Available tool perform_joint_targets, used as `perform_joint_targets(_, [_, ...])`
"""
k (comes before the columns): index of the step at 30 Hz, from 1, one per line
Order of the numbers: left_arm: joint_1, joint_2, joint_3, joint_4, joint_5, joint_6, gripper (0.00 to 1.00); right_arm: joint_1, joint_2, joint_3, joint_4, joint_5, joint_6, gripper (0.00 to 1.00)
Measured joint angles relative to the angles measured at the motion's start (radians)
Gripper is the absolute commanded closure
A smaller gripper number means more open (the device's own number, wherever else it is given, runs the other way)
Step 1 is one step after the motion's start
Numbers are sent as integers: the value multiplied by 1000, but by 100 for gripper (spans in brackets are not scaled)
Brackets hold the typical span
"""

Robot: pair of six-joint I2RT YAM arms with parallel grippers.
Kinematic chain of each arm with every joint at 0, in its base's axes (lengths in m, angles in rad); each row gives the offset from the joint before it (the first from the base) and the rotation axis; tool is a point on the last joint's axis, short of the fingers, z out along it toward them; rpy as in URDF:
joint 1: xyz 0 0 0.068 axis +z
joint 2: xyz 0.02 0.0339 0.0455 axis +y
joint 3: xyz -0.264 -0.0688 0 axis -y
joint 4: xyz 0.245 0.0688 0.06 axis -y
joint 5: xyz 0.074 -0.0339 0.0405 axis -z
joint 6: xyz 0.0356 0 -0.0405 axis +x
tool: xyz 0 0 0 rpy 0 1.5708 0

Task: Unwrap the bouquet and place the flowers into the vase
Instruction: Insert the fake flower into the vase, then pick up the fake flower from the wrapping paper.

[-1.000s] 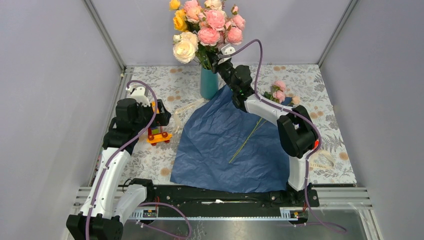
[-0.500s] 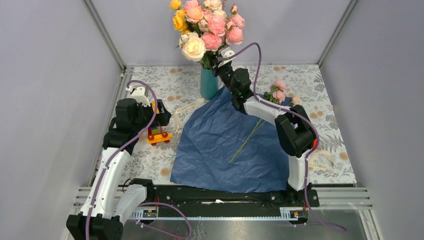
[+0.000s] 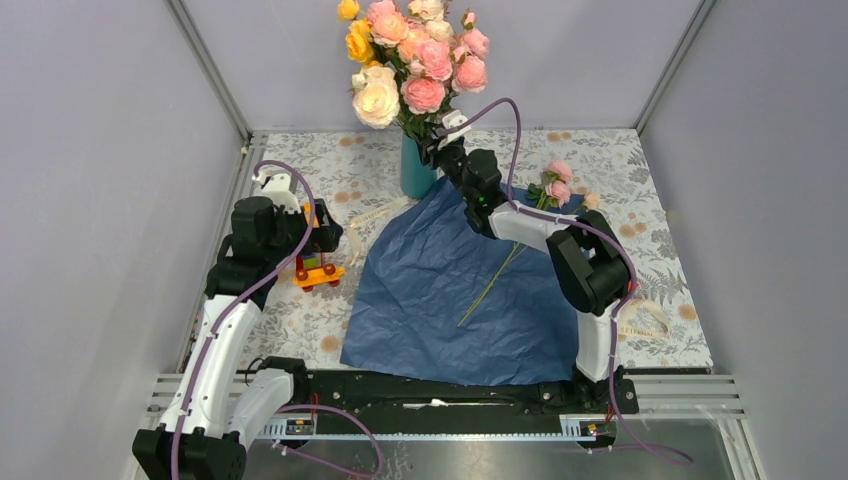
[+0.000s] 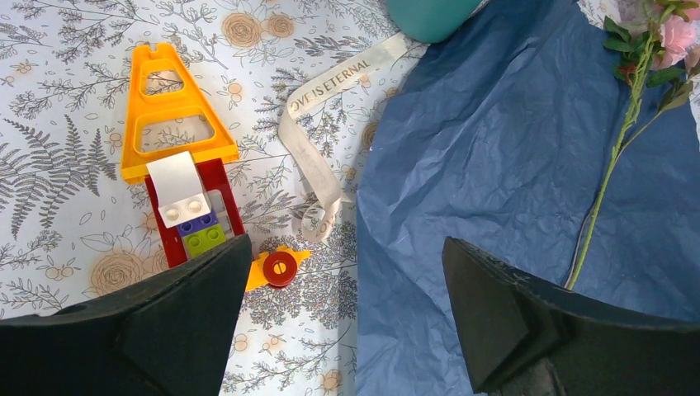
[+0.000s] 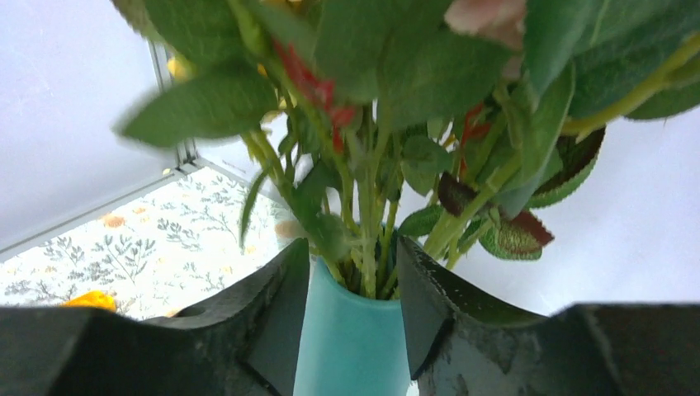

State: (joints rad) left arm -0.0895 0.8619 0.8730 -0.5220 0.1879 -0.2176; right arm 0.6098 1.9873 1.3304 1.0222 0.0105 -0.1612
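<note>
My right pincer [image 5: 353,247] half spread, one finger each side of teal vase [image 5: 351,338] top, below stems of big rose bunch [image 3: 410,55]. My left pincer [image 4: 345,247] spread wide above toy [image 4: 177,177] and ribbon [image 4: 318,140]. Small pink flowers [image 3: 555,182] lie on flat blue paper [image 3: 440,300], right of vase.

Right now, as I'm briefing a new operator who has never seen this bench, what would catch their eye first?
First, the big bunch of yellow, cream and pink roses standing in the teal vase at the table's far edge, with the right pincer open at the vase's mouth. Then the navy paper spread flat mid-table, with a long-stemmed sprig of pink roses lying across its right side.
</note>
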Motion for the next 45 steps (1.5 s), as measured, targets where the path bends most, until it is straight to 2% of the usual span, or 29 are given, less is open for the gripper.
perform_joint_targets(9, [0,0,0,0,3,0,7,21,-76,-120,0,9,-10,36])
perform_joint_targets(18, [0,-4,0,5,26,-5,9,48,-306,-322,-29,79,2,31])
perform_joint_targets(22, [0,-5,-16,24,65,-27,9,51,-498,-394,-213,169,49,28])
perform_joint_targets(30, [-3,-3,-32,27,97,-42,9,30,-895,-439,-712,322,179,26])
perform_joint_targets(32, [-3,-2,-32,27,98,-42,9,-5,-970,-450,-841,333,248,26])
perform_joint_targets(37, [-3,-2,-32,27,96,-41,9,-179,-1013,-474,-1037,307,395,29])
perform_joint_targets(41, [-3,-3,-32,27,97,-44,9,-333,-970,-491,-1140,234,521,32])
perform_joint_targets(45, [-3,-4,-32,28,95,-45,8,-483,-883,-503,-1160,159,640,34])
